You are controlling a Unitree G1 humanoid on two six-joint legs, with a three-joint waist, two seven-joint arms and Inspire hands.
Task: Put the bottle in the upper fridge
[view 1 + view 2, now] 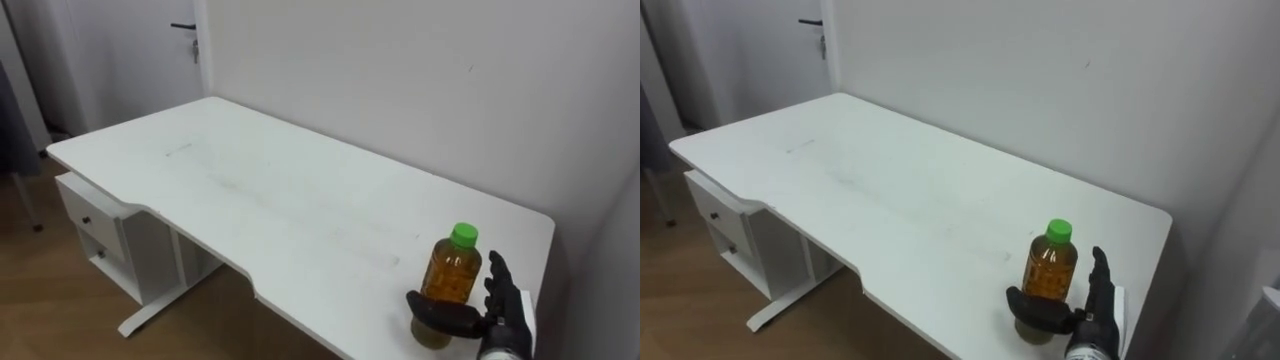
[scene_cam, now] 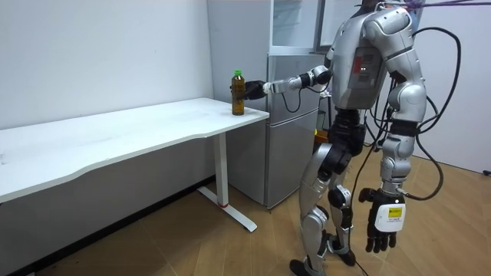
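Observation:
A bottle (image 1: 452,280) of amber drink with a green cap stands upright near the right end of the white table (image 1: 260,190), close to its front edge. My right hand (image 1: 500,305) comes in from the lower right and is set against the bottle's lower half. Its thumb lies across the front of the bottle and its fingers stand straight beside and behind it. In the room view the bottle (image 2: 238,93) is at the table's corner next to the grey fridge (image 2: 291,123), with an upper fridge compartment (image 2: 295,23) above. My left hand (image 2: 381,220) hangs open at my side.
The table's left end has a white drawer unit (image 1: 95,225) under it. A white wall runs behind the table, and a door (image 1: 165,50) stands at the far left. I stand on the wooden floor (image 2: 192,245) beside the fridge.

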